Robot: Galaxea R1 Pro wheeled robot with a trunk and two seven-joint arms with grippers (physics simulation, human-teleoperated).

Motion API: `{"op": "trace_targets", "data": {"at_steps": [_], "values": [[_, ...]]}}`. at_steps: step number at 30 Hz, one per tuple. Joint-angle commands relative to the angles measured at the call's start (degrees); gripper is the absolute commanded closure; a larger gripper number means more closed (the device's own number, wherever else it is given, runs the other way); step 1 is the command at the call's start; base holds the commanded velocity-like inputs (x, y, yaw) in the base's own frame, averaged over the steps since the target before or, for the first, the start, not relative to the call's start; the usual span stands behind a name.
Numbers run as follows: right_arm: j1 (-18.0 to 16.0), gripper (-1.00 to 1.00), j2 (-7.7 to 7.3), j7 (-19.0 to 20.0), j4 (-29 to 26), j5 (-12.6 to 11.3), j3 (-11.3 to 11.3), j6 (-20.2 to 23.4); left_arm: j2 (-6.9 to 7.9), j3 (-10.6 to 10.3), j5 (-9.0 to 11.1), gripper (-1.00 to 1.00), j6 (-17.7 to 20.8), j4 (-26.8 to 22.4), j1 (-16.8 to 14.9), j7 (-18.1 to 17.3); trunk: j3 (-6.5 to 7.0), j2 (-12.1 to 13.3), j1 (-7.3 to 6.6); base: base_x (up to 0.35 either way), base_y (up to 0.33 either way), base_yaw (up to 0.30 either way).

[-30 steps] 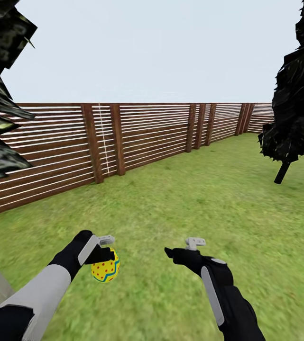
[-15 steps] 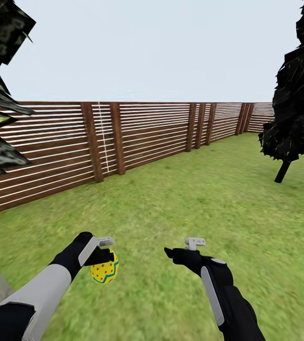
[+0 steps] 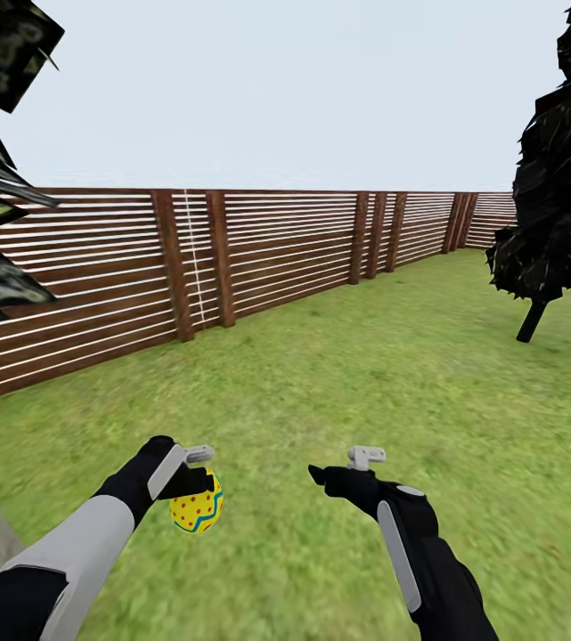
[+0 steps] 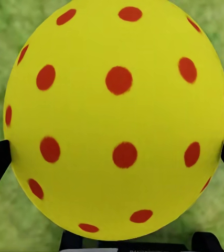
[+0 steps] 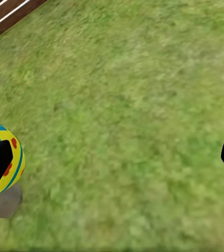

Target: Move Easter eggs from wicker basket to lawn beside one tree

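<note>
Left hand (image 3: 198,481) grasping glossy red-dotted egg (image 3: 198,510) | right hand (image 3: 349,470) released | mottled lawn (image 3: 392,374)

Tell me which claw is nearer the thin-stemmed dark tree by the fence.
Right. The right claw sits on the dark tree's side; the left claw, holding the dotted egg, is farther.

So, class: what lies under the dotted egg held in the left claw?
Under the red-dotted egg, held by the left claw, only lawn shows around its edges. The egg covers the ground directly beneath it.
</note>
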Motion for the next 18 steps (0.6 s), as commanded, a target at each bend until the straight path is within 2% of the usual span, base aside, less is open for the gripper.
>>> {"op": "trace_targets", "data": {"at_steps": [1,18], "values": [[-0.04,-1.00,0.02,-0.17,-0.06,-0.53,-0.05,0.30,0.07,-0.45,0.59,1.00,0.17,-0.09,-0.03,0.40,-0.25,-0.46,0.23,0.000,0.000,0.000],[-0.04,-1.00,0.02,-0.19,-0.06,-0.53,0.02,0.30,0.06,-0.44,0.53,1.00,0.17,-0.09,-0.03,0.33,-3.30,-7.28,3.96,0.000,0.000,0.000]]}}
